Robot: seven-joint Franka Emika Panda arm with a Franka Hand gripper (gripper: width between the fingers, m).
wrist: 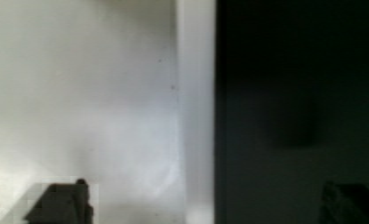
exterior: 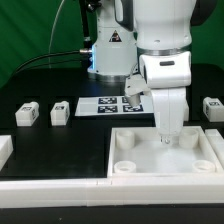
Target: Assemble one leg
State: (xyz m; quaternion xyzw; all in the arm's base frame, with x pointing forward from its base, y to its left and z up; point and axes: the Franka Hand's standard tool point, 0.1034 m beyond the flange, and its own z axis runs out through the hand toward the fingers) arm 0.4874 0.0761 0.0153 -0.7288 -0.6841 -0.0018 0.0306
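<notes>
Four legs show in the exterior view, all lying on the black table: two [exterior: 26, 114] [exterior: 60, 112] at the exterior view's left, one [exterior: 213, 106] at its right and one mostly hidden behind the gripper. My gripper [exterior: 167, 136] hangs low over the far wall of the large white square tray-like part [exterior: 130, 150], away from every leg. In the wrist view the picture is blurred. My gripper [wrist: 204, 205] is open, with the dark fingertips [wrist: 60, 203] far apart. The tray part's white surface [wrist: 92, 100] and its edge against the black table lie between the jaws. Nothing is held.
The marker board [exterior: 108, 104] lies behind the tray part, with another small white block [exterior: 135, 87] at its far right corner. A white part [exterior: 5, 150] sits at the exterior view's left edge. A long white bar [exterior: 100, 195] runs along the front.
</notes>
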